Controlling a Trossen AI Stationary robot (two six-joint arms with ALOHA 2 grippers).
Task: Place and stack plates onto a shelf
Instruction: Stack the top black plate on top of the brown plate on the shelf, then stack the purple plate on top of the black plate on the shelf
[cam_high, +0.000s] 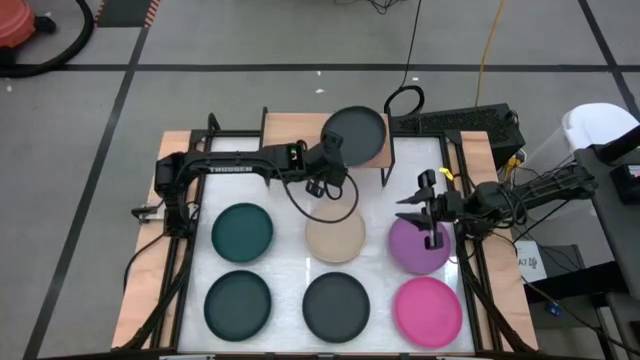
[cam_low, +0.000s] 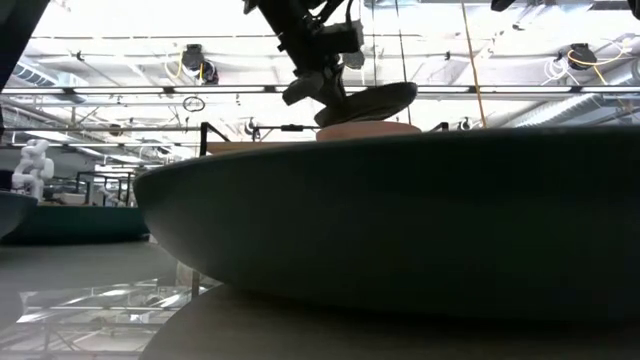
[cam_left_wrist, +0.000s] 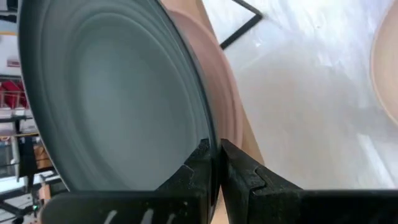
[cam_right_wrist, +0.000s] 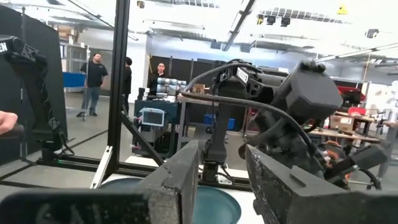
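Note:
The shelf (cam_high: 288, 130), a light-wood board on black legs, stands at the table's far middle. A pale pink plate (cam_left_wrist: 219, 68) lies on it. Over that plate a dark grey plate (cam_high: 358, 134) sits tilted, with my left gripper (cam_high: 334, 160) shut on its near-left rim. Whether the two plates touch cannot be told. On the table lie teal (cam_high: 242, 230), beige (cam_high: 335, 238), purple (cam_high: 418, 248), dark teal (cam_high: 238, 303), dark grey (cam_high: 336, 305) and magenta (cam_high: 428, 310) plates. My right gripper (cam_high: 428, 206) hangs open and empty above the purple plate. My left gripper pinches the dark grey plate's rim (cam_left_wrist: 208, 134) between its two fingers, one on the upper face and one under it. The fingers slant down from the table's left side. The plate (cam_low: 375, 100) sits tilted above the pale pink plate (cam_low: 370, 129).
The shelf's black legs (cam_high: 386, 165) stand beside the held plate. A large black box and cables lie beyond the table's far right. In the low view a dark plate (cam_low: 400, 220) close to the camera hides most of the table. People stand in the room (cam_right_wrist: 94, 81).

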